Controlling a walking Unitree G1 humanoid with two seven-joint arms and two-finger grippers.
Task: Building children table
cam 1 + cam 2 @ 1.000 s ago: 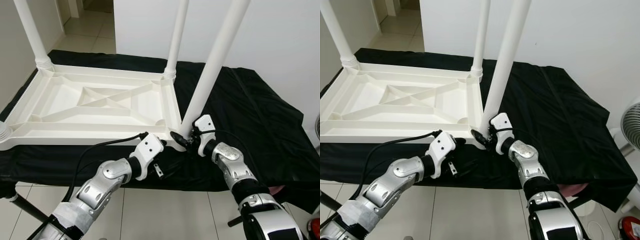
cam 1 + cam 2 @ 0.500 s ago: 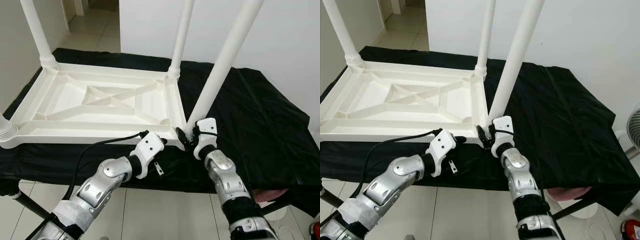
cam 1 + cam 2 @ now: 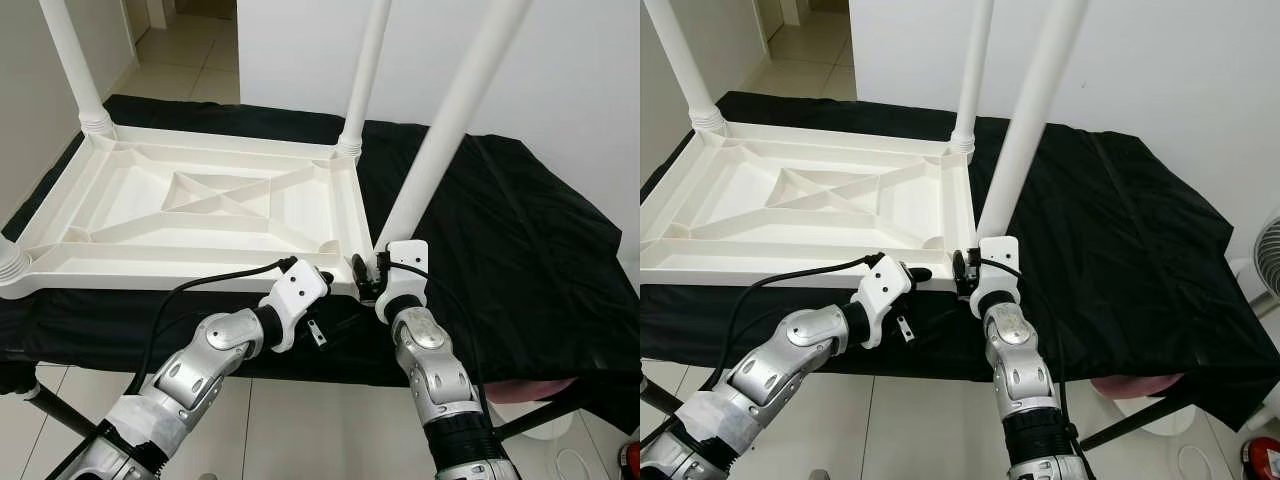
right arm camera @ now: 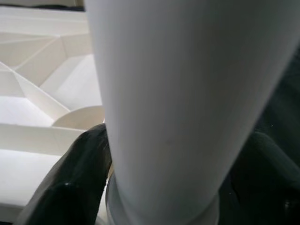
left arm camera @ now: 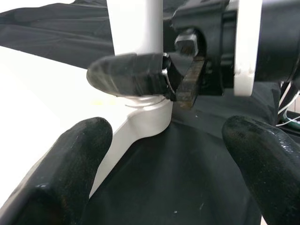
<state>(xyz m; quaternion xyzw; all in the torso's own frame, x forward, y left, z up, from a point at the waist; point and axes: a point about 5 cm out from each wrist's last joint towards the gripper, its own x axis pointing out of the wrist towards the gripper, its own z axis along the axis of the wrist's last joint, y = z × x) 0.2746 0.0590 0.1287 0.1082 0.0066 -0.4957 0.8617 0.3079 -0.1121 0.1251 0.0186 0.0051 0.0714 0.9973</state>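
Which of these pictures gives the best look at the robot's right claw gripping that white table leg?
The left wrist view: the right gripper appears side-on, its black fingers clamped around the near leg just above its socket. The right wrist view has the leg between blurred fingers, very close. The eye views show where the grip sits, at the upturned table's near corner.

Two silver segmented arms, black joint rings. White housing at each wrist. Left gripper (image 3: pixel 325 277) and right gripper (image 3: pixel 366 281): long black fingers, rounded matte tips (image 5: pixel 79 150). Black cable (image 3: pixel 205 287) loops from left wrist housing.
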